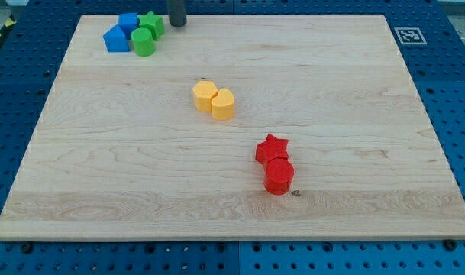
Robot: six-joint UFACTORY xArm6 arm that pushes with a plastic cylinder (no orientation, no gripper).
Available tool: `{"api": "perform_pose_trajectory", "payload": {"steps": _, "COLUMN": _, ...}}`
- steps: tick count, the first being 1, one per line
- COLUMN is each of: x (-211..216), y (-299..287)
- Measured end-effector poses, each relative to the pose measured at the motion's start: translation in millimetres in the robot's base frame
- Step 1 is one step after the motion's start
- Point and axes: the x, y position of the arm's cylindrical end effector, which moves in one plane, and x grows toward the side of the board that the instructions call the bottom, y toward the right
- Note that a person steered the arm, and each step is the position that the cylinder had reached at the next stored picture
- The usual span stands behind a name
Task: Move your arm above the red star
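The red star (pixel 272 148) lies right of the board's middle, touching a red cylinder (pixel 279 176) just below it. My tip (pixel 176 24) is at the view's top, left of centre, just right of the green star (pixel 151 24). It is far up and to the left of the red star.
A blue block (pixel 128 21), a second blue block (pixel 116 39), the green star and a green cylinder (pixel 143 43) cluster at the top left. Two yellow blocks (pixel 214 99) sit together near the middle. The wooden board (pixel 102 176) lies on a blue pegboard table.
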Motion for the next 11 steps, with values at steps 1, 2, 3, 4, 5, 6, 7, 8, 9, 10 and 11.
{"api": "perform_pose_trajectory", "payload": {"steps": 1, "x": 0.0, "y": -5.1}}
{"api": "perform_pose_trajectory", "payload": {"steps": 2, "x": 0.0, "y": -15.8}}
{"api": "perform_pose_trajectory", "payload": {"steps": 3, "x": -0.5, "y": -15.8}}
{"api": "perform_pose_trajectory", "payload": {"steps": 4, "x": 0.9, "y": 48.8}}
{"api": "perform_pose_trajectory", "payload": {"steps": 5, "x": 41.4, "y": 153.7}}
{"api": "perform_pose_trajectory", "payload": {"steps": 6, "x": 117.5, "y": 217.0}}
{"api": "perform_pose_trajectory", "payload": {"steps": 7, "x": 190.2, "y": 237.9}}
{"api": "perform_pose_trajectory", "payload": {"steps": 8, "x": 215.8, "y": 228.9}}
{"api": "perform_pose_trajectory", "payload": {"steps": 9, "x": 222.6, "y": 216.1}}
{"api": "perform_pose_trajectory", "payload": {"steps": 10, "x": 235.5, "y": 216.1}}
{"api": "perform_pose_trajectory", "payload": {"steps": 11, "x": 241.1, "y": 216.1}}
